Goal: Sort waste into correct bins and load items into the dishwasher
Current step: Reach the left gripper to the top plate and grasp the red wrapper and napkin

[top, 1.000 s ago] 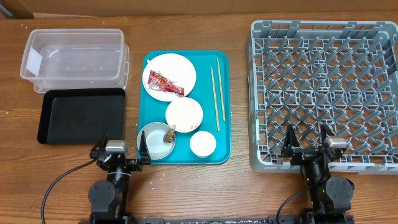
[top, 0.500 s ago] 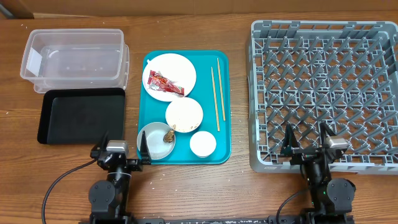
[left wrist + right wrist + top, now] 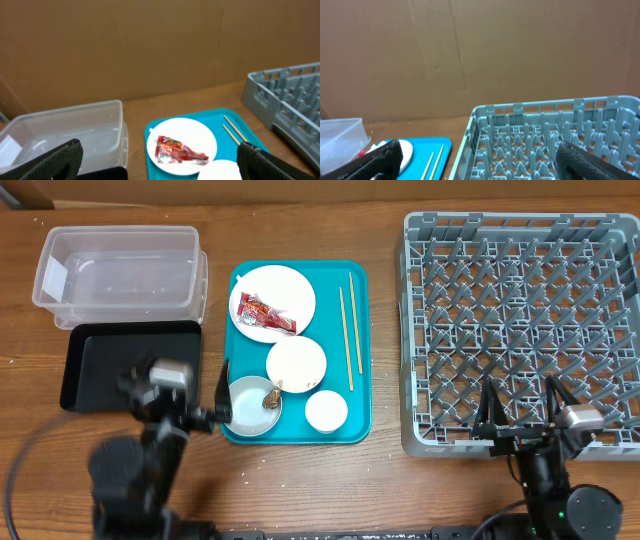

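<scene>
Wrapper (image 3: 265, 313) on plate (image 3: 291, 287); left gripper (image 3: 176, 385), right gripper (image 3: 520, 402), jaws wide apart.

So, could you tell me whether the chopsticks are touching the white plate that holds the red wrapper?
Apart. The overhead view shows a strip of bare teal tray between the white plate and the chopsticks lying to its right.

Bright, even light, soft shadows (left arm (image 3: 128, 470) smeared by blur)

One each of plate (image 3: 287, 285), cup (image 3: 326, 411), wrapper (image 3: 265, 313), tub (image 3: 115, 306), black tray (image 3: 100, 365), teal tray (image 3: 356, 406), rack (image 3: 520, 310); two bowls (image 3: 296, 360), two chopsticks (image 3: 352, 330)
</scene>
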Controlling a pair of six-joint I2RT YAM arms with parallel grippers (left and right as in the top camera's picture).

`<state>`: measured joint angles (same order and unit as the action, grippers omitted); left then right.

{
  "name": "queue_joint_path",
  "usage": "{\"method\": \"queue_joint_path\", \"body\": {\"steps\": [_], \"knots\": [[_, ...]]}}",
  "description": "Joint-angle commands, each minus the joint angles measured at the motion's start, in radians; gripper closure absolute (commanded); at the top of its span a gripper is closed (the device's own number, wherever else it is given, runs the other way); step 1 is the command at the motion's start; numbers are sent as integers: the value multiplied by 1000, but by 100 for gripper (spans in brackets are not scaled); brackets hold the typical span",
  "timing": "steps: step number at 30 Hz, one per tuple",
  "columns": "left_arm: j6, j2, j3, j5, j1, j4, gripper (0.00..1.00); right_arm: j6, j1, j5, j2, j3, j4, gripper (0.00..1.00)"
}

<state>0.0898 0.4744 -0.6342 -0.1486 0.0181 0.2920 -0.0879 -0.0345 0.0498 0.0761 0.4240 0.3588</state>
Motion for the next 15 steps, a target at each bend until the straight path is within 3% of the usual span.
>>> {"method": "queue_joint_path", "body": {"steps": [1,6,12,15], "knots": [[22,230,-261,-63,-4,74,0,14,-5,6,103,138,68,0],[23,567,-658,-48,35,319,0,14,-5,11,315,333,212,0],[23,1149,-1247,172,259,828,0,14,-5,95,748,673,454,0],[11,1267,-1265,39,289,856,0,13,-5,103,831,702,469,0]]}}
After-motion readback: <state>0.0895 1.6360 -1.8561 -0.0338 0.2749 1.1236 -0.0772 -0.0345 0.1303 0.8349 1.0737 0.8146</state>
